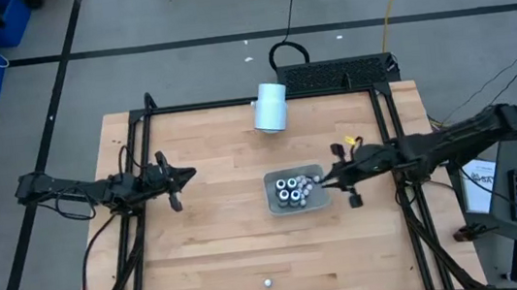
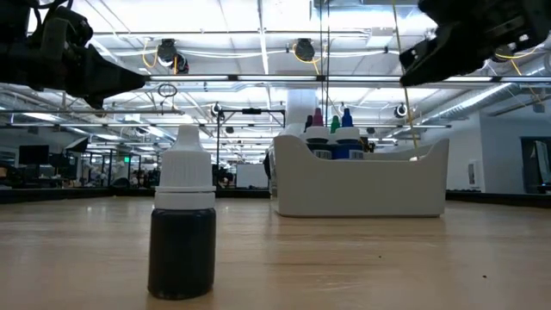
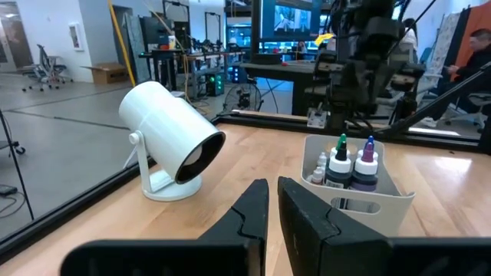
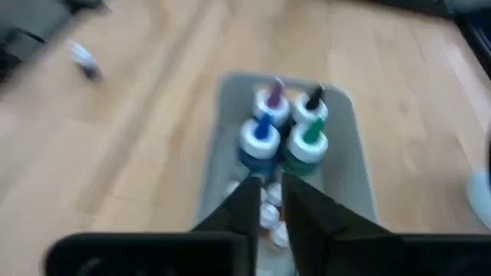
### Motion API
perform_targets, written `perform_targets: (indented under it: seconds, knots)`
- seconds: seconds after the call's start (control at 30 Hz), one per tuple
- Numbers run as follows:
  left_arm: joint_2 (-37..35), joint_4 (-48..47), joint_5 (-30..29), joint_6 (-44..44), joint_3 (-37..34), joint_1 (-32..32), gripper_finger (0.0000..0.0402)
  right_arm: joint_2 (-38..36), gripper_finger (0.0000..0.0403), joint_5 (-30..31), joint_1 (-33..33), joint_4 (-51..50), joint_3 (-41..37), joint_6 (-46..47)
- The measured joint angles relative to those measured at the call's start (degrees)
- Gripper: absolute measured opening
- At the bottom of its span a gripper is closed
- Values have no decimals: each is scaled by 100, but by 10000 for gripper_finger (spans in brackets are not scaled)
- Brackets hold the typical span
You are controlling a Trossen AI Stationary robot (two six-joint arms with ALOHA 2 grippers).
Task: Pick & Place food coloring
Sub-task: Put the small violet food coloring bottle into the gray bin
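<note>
The task looks mostly done: nearly all of the food coloring (image 1: 291, 190) stands inside the grey tray (image 1: 273, 207) in the middle of the bench (image 1: 213, 258), four larger bottles with coloured tips and several small white ones beside them. One small bottle (image 1: 267, 283) is left alone on the bench near the front edge, well apart from the tray, so I judge that at least this one must still be picked and placed. The right claw (image 1: 329, 184) hangs just over the tray's right side, its fingers nearly pressed together, and I cannot see anything pinched between them. The left claw (image 1: 177, 182) waits over the left part of the bench, pressed together and holding nothing. The low view shows the lone bottle (image 2: 183, 224) close up, upright, dark with a white cap, which the high view gives only as a pale dot. The left wrist view shows a large white cylinder (image 3: 173, 142) lying on its stand to the left of the tray.
</note>
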Motion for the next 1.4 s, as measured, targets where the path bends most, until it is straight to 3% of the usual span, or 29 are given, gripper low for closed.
perform_targets:
  seconds: [0.13,0.3,0.47,0.83,1.1,1.27,1.4]
  knots:
    - [1,0,0,0,0,-1,35,-912,5,-500,-240,228,-533,57]
    - [0,3,0,-5,0,-1,35,-1705,2,-1215,-527,406,-1143,181]
    - [0,3,0,-9,0,0,35,-2286,1,-1727,-588,1573,-2030,637]
    - [2,-472,46,-514,-4,-2,35,-3336,0,-1372,-603,1213,-2328,314]
    - [16,-54,233,-722,-4,0,35,-3825,0,-1359,-603,1123,-2323,232]
    - [681,587,889,-416,275,-80,35,-3825,0,-1354,-601,1128,-2323,165]
    - [2051,714,659,-357,1013,-321,35,-3825,0,-1352,-601,1174,-2321,63]
